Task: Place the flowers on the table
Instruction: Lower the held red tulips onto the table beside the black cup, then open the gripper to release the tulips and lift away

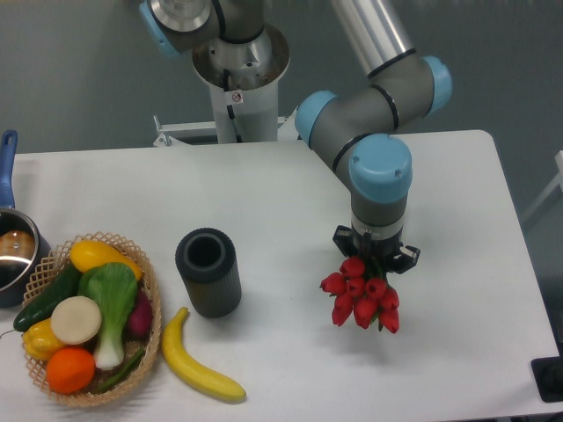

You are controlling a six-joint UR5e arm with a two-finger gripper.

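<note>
1 arm reaches down from the top of the view over the right half of the table (290, 189). Its gripper (376, 252) points downward, and the black fingers (344, 237) sit on either side of the flowers (361, 299), clamped on the stems just above the red buds. The stems themselves are hidden under the gripper body, so the exact grip point cannot be seen. Buds hang in a tight cluster below the gripper, with a bit of green leaf showing at the lower right of the bunch. A faint shadow lies on the white surface beside and below the bunch; whether the lowest buds touch the tabletop cannot be told from this view.

Left of the flowers, well apart from them, a dark ribbed cylinder (208, 272) stands upright with its open mouth facing up. A banana (195, 364) lies just beside its lower left edge, curving toward the front of the table. Further left, a woven basket (153, 308) holds mixed produce: a yellow squash, a dark green cucumber, a leafy green with a white stalk, an orange, a yellow pepper, a purple piece and a pale round slice. At the far left edge, a pot (12, 251) with a blue handle is partly cut off by the frame. The arm's grey base column (239, 83) stands behind the table's back edge.
</note>
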